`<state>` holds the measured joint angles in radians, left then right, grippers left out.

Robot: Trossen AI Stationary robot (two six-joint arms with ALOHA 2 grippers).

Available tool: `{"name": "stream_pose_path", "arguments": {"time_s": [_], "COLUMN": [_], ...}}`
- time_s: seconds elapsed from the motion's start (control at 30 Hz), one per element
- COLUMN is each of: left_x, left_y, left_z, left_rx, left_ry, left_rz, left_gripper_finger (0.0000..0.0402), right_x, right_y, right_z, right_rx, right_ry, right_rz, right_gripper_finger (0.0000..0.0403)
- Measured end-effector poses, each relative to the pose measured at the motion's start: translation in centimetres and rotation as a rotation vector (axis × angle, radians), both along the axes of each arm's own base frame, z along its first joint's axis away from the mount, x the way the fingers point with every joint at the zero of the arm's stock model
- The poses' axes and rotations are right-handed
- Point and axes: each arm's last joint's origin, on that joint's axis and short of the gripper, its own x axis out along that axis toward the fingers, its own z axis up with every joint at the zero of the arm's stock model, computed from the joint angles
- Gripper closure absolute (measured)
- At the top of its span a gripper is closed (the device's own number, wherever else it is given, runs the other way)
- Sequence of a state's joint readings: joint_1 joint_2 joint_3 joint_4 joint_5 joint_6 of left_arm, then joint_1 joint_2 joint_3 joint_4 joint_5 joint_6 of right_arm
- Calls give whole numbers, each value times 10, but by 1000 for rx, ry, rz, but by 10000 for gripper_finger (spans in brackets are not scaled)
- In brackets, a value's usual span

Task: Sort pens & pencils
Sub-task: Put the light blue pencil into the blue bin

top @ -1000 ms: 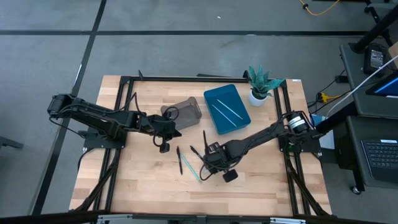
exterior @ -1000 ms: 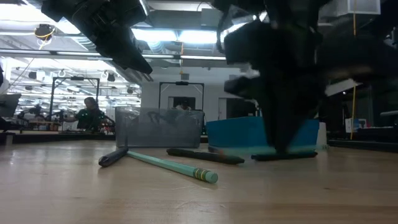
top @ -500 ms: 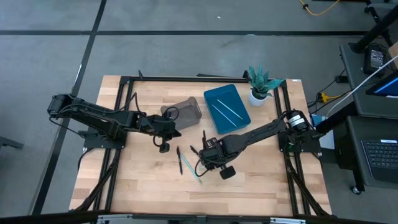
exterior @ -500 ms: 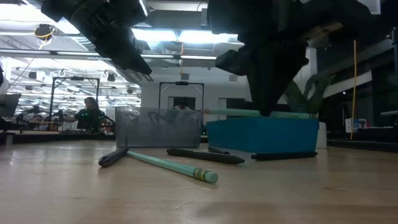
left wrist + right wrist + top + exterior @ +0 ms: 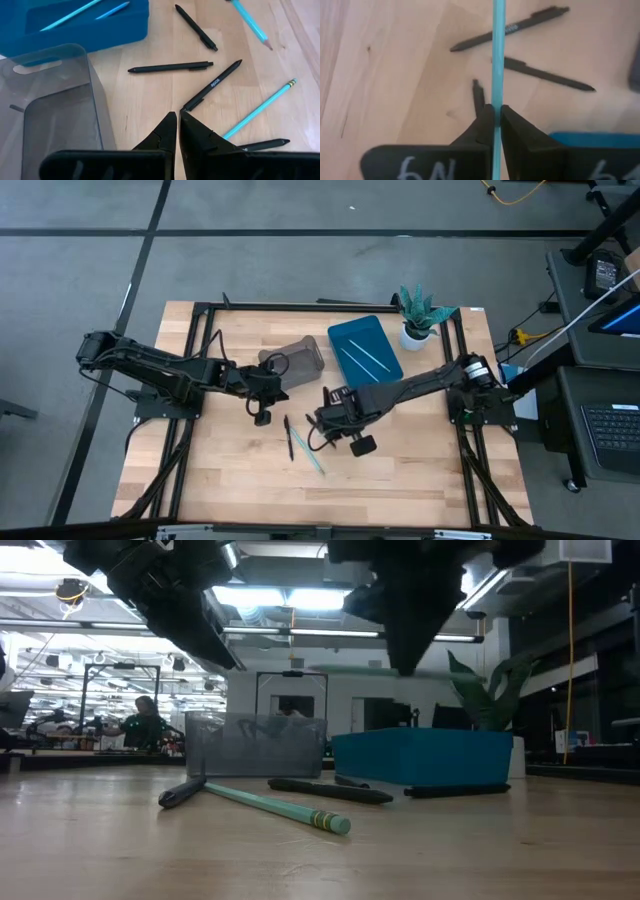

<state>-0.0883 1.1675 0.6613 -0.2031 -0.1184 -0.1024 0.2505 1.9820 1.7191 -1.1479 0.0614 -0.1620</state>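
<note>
R gripper (image 5: 493, 116) pinched on light blue pencil (image 5: 498, 50), mid-shaft, lifted. Light, stiff, prob slick; may pivot. L gripper (image 5: 178, 125) closed, empty, beside grey bin (image 5: 50, 100).

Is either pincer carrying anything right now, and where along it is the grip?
The right pincer pinches a light blue pencil somewhere along its shaft, above the table; its ends are out of view. The left pincer is shut on nothing.
</note>
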Motion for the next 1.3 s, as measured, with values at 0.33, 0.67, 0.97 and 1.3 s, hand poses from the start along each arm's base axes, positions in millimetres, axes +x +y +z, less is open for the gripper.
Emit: {"name": "stream_pose_path", "arguments": {"time_s": [0.33, 0.67, 0.97, 1.3], "left_x": [0, 0, 0, 0], "left_y": [0, 0, 0, 0], "left_z": [0, 0, 0, 0], "left_rx": [5, 6, 6, 5], "left_ry": [0, 0, 6, 7], "left_rz": [-4, -5, -5, -4], "left_gripper_finger": [388, 388, 388, 388], "right_x": [0, -18, -29, -17], "right_y": [-22, -47, -54, -46], "right_z": [45, 85, 102, 23], "right_rx": [-87, -133, -63, 68], "right_ry": [-4, -55, -104, -50], "right_rz": [-73, -180, -272, -211], "right_gripper_finger": [383, 400, 394, 392]}}
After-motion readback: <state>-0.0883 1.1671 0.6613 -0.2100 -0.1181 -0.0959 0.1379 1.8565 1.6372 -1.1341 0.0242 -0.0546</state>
